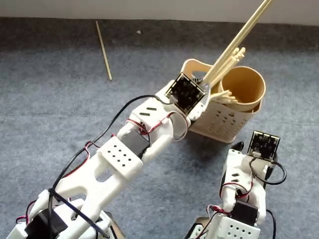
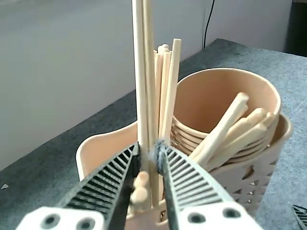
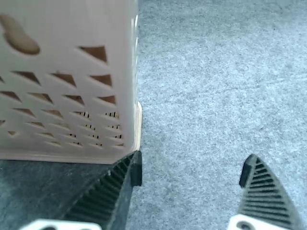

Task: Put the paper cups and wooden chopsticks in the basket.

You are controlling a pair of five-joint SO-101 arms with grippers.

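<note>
Job looked mostly done at this point. The basket (image 1: 219,124) sat at roughly 3 o'clock from the middle of the high view, on the grey carpeted surface (image 1: 60,109). The stack of paper cups (image 1: 246,87) was already standing inside it, in the half toward 3 o'clock. A few wooden chopsticks (image 2: 230,127) were leaning against the outside of the cups with their ends poking over the rim. Another bunch (image 2: 168,86) stood upright in the basket's other half.

The left pincer (image 2: 148,154) was right over that other half, squeezed tight on a pair of chopsticks (image 2: 144,72). They stood nearly upright between the jaws, and in the high view the long ends stuck way out toward 1 o'clock. The lower ends looked to be inside the basket already, but I couldn't tell if they touched the bottom. My guess was that pair only needed letting go.

The right pincer (image 3: 192,170) was wide open with nothing in it, sitting low just beside the basket's perforated wall on its 6 o'clock side.

What was left, as far as I could see, was one loose chopstick (image 1: 103,50). It was lying flat on the surface out at 11 o'clock, well apart from the basket. Every cup I could see was in.
</note>
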